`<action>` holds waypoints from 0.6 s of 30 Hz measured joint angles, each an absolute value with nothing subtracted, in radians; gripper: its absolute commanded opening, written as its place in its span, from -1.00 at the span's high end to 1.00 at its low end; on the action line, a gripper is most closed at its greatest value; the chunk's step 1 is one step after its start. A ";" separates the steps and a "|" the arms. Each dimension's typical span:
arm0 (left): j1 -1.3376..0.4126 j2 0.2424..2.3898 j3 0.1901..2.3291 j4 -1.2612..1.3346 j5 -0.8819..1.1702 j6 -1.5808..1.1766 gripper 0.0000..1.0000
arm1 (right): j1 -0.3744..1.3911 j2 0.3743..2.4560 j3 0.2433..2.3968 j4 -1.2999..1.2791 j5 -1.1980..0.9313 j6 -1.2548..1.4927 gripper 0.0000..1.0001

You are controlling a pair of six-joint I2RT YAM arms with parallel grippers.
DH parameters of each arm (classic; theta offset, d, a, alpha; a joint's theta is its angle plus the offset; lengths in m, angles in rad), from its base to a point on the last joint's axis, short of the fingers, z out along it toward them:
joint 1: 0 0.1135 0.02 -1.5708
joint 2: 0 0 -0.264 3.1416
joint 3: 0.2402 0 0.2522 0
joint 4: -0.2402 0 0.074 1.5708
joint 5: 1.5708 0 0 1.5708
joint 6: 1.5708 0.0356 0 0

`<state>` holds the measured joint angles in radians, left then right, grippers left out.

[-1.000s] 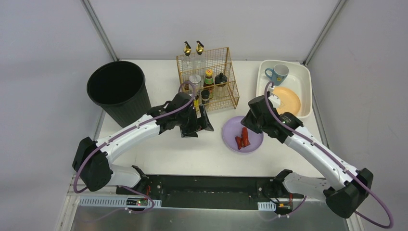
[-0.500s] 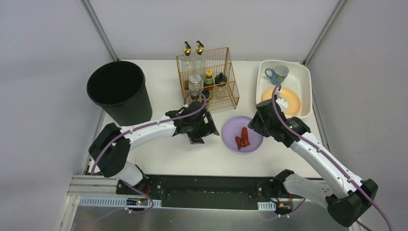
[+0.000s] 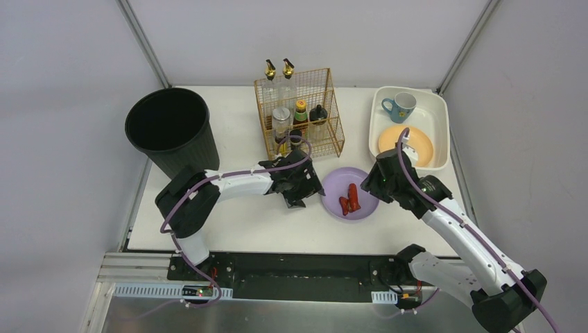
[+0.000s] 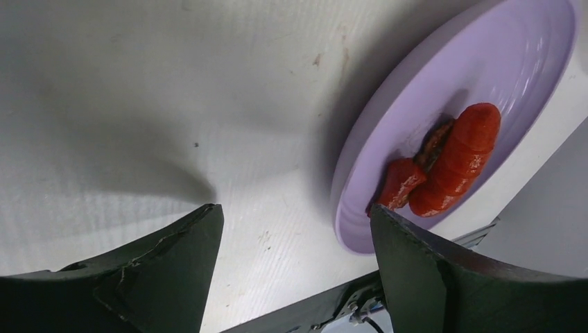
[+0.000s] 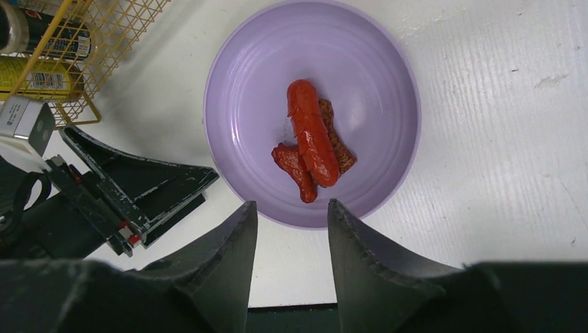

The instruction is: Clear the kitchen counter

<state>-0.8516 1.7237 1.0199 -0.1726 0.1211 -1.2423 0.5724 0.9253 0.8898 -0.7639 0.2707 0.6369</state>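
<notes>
Currently the left arm (image 3: 236, 184) is reaching low, left gripper (image 4: 292, 236) spread beside the purple plate (image 5: 374, 83) (sausages (image 5: 312, 139) aboard); the right gripper (image 5: 290, 222) is hovering opposite, also spread.

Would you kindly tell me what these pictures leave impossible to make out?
Top view: the black ribbed plastic bin's inside is too dark to show any contents.
Top view: bottle labels in the gold wire rack are too small; the right wrist view's edge crops them.
Wrist views: the red sausage covers most of the brown scrap under it.
</notes>
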 measured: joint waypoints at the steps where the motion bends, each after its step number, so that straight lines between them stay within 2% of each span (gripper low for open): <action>1: -0.857 1.732 1.026 -0.163 0.120 -1.244 -0.58 | 0.572 0.924 0.888 -0.762 0.266 0.635 0.10; 6: -0.878 1.775 1.044 -0.094 0.106 -1.250 -0.49 | 0.562 0.908 0.883 -0.752 0.238 0.625 0.10; 13: -0.900 1.832 1.068 -0.031 0.099 -1.280 -0.20 | 0.556 0.862 0.852 -0.746 0.210 0.619 0.10; 18: -0.905 1.855 1.082 -0.012 0.092 -1.296 0.12 | 0.552 0.828 0.828 -0.746 0.194 0.617 0.10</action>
